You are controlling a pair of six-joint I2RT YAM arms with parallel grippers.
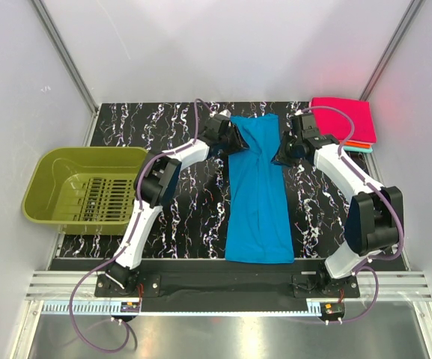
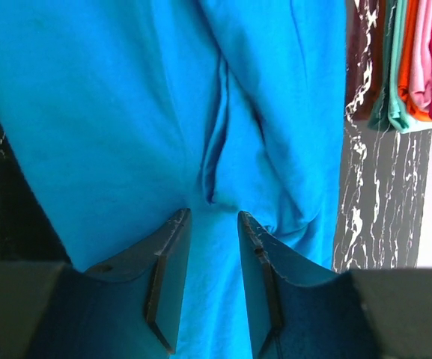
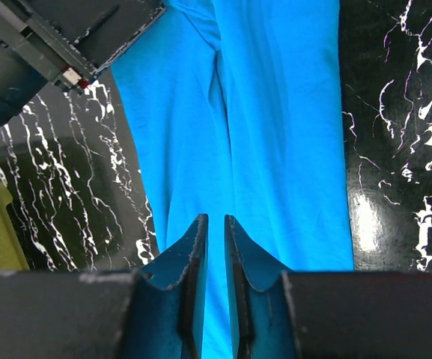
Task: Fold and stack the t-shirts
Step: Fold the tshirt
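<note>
Both arms reach to the far end of the blue t-shirt (image 1: 259, 209), a long strip down the middle of the table (image 1: 186, 217). The left gripper (image 1: 236, 138) (image 2: 213, 217) is down at puckered cloth with jaws part open. The right gripper (image 1: 279, 158) (image 3: 215, 218) is nearly closed above the cloth. Top view hides both fingertips. The left wrist and top views show the folded stack (image 2: 410, 60) in layers; the basket (image 1: 51, 161) is barely visible from the right wrist.

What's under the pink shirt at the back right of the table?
Edges of an orange shirt and a teal shirt peek out below the pink shirt; the rest of both is covered.
</note>
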